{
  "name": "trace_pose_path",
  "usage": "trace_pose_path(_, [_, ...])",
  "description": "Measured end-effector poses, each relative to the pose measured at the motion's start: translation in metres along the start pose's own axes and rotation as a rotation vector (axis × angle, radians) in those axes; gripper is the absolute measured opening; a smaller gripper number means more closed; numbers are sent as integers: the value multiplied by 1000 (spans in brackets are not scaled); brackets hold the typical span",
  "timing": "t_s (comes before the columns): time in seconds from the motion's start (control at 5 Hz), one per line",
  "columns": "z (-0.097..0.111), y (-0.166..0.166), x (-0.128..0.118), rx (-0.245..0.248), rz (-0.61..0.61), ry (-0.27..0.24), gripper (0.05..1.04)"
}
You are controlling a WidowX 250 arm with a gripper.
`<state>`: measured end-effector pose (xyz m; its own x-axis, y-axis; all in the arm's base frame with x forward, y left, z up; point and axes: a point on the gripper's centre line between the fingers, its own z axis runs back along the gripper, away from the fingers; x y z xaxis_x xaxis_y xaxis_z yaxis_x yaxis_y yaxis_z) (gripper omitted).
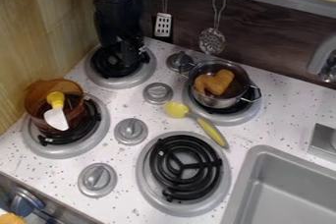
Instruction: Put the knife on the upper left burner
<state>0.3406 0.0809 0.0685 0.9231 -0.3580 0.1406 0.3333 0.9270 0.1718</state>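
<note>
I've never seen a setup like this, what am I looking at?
The black machine at the top is a robot arm; its claw is over the upper left burner. One camera looks down at a slant on this toy kitchen. At lower left, a see-through brown pot has a yellow-and-white utensil. At upper right, a metal pot holds brown toy food. A yellow utensil lies nearby, and a sink is at lower right. Whether the claw holds anything, I can't tell.

Four burners (154, 161), four stovetop knobs (131, 131), four utensils (213, 41), two pots (216, 101), one sink (253, 161)
</note>
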Motion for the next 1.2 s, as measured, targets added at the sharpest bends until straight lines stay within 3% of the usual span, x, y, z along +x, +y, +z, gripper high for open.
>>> trace_pose_path(0.2, [-9, -3, -4, -13, 12, 28, 997])
trace_pose_path(0.4, [-12, 2, -17, 46, 185, 72, 997])
trace_pose_path(1.0, [-5, 37, -70, 255, 618, 17, 997])
trace_pose_path(1.2, [-7, 47, -87, 260, 704, 69, 997])
